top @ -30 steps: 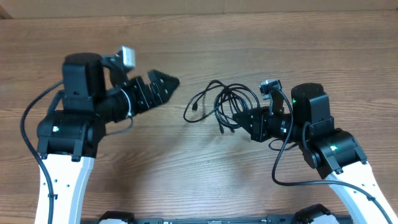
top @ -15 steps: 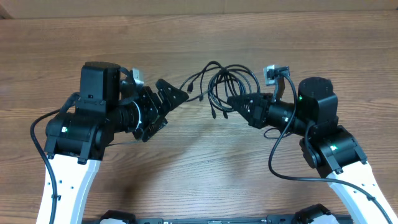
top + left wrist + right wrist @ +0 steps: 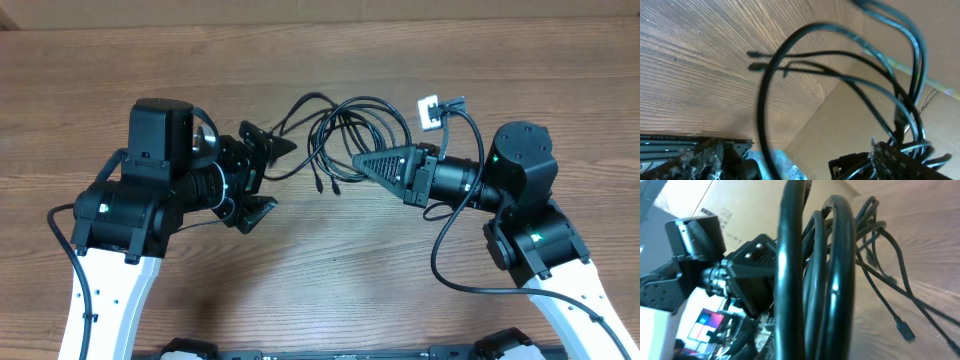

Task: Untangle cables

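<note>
From overhead, my left claw [image 3: 281, 174] sits at 9 o'clock of the table's [image 3: 330, 290] middle. Its two fingers are spread wide and point toward 3 o'clock. My right claw [image 3: 360, 160] reaches in from 3 o'clock with its fingers pressed together into one point, pinching the cables [image 3: 345, 120]. The cables are a tangle of black loops just at 12 o'clock of the table's middle, between my two claws. One strand runs out toward 9 o'clock into the gap between my left fingers; I cannot tell whether it touches them. Two plug ends [image 3: 318, 187] hang at the tangle's 6 o'clock side.

From my left wrist, the cables [image 3: 840, 75] sweep across as dark arcs, raised off the wood of the table [image 3: 685, 45]. Two plug ends [image 3: 755, 54] point toward 9 o'clock. At 5 o'clock the strands gather behind one of my left fingers [image 3: 890, 157], which is dark and ribbed.

From my right wrist, the cables [image 3: 795, 280] fill the middle as thick upright loops close to the lens, and they hide my own fingers. Behind them, at 9 o'clock, stands my left arm [image 3: 695, 237]. Thinner strands trail toward 4 o'clock over the table [image 3: 925, 245], one ending in a small plug [image 3: 904, 328].
</note>
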Controlling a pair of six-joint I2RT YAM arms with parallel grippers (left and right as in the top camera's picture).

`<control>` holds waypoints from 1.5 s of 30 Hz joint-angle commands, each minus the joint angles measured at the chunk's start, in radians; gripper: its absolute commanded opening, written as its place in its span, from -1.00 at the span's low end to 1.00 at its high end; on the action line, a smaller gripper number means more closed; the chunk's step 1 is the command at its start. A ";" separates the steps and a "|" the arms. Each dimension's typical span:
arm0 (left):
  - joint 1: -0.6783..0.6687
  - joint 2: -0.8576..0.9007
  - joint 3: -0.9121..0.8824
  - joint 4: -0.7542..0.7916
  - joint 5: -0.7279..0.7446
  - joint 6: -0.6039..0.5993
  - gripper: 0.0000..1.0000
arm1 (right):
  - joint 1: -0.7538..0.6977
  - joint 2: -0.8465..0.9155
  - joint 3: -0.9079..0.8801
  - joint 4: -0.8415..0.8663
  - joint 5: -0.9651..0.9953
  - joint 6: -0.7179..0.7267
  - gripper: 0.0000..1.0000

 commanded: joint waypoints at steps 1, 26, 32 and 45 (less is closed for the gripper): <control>-0.008 -0.010 0.022 0.004 0.006 -0.032 0.86 | -0.002 -0.004 0.002 0.013 -0.056 0.006 -0.92; 0.043 -0.012 0.022 0.096 0.019 0.246 -0.92 | -0.002 -0.004 0.002 -0.367 0.143 -0.334 -0.92; 0.093 -0.012 0.022 0.103 0.117 0.256 -0.92 | -0.002 -0.004 0.002 -0.534 0.376 -0.379 -0.92; 0.098 -0.012 0.022 0.077 0.085 0.585 0.86 | -0.002 -0.004 0.002 -0.491 0.294 -0.391 -0.92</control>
